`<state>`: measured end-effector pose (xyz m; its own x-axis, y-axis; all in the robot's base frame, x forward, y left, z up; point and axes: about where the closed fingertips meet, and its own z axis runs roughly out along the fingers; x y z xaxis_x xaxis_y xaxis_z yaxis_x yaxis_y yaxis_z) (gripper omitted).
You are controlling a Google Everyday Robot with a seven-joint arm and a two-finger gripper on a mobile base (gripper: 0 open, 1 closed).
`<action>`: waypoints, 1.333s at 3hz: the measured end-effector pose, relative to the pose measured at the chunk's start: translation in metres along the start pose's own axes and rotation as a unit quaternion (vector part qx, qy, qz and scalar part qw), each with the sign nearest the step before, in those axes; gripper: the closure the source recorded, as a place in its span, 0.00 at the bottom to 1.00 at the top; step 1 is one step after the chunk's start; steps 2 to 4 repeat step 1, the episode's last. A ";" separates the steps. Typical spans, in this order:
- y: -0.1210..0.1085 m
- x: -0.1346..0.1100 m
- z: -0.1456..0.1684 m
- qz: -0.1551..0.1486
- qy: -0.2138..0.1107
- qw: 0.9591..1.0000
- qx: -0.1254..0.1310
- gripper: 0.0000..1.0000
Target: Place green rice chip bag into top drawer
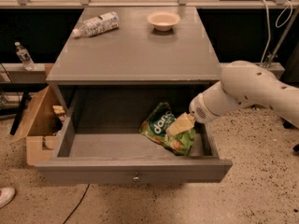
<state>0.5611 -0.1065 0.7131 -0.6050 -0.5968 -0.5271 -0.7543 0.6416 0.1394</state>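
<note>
The green rice chip bag (161, 127) is inside the open top drawer (93, 171) of the grey cabinet, in its right half, tilted with its upper end raised and its lower end near the drawer floor. My gripper (180, 124) reaches in over the drawer's right side on the white arm and is open at the bag's right part. The drawer is pulled fully out, its small round knob (136, 177) facing me.
On the cabinet top (135, 55) lie a clear plastic bottle (96, 24) at the back left and a small bowl (163, 19) at the back. A brown cardboard box (37, 125) stands left of the drawer. Cables hang at the right.
</note>
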 end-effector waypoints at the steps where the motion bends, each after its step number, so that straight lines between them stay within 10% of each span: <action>1: 0.005 0.009 -0.049 0.010 -0.005 0.999 0.049 0.00; 4: 0.005 0.009 -0.049 0.010 -0.005 0.999 0.049 0.00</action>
